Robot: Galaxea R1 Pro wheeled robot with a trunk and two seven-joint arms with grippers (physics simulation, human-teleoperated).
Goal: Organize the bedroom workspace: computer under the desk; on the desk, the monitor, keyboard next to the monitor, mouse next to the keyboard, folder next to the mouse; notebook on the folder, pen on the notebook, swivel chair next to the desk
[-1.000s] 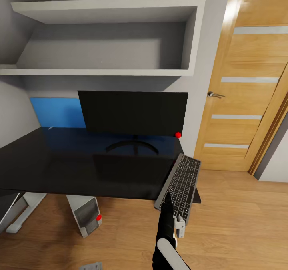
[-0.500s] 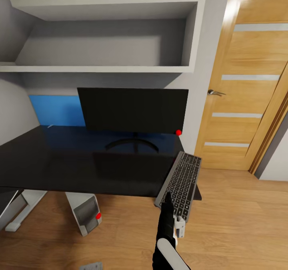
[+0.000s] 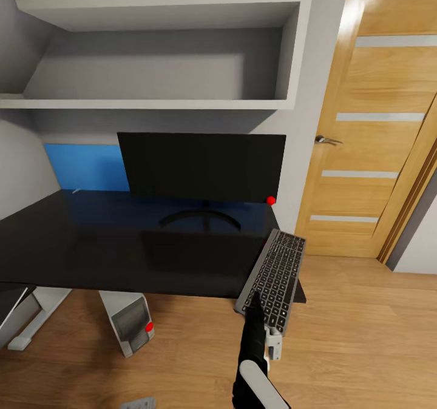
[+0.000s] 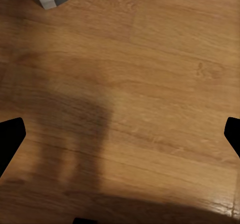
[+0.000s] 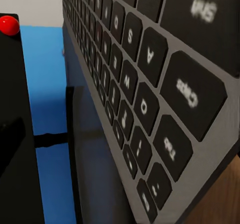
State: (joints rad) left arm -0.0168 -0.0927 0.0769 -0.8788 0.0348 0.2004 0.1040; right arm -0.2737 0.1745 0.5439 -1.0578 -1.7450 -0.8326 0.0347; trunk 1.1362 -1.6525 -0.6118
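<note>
Because the keyboard overhangs the desk corner, a fall is risked; right gripper open at its near end, left gripper spread wide and holding nothing.

The desk has a glossy black top. The monitor stands upright on its round foot toward the back edge, nearer the right end. The keyboard lies along the right edge at the front right corner, set lengthwise from front to back, its near end sticking out past the front edge. Under the desk, on the wooden floor, stands the computer, behind the front edge, with a white desk leg to its left.
</note>
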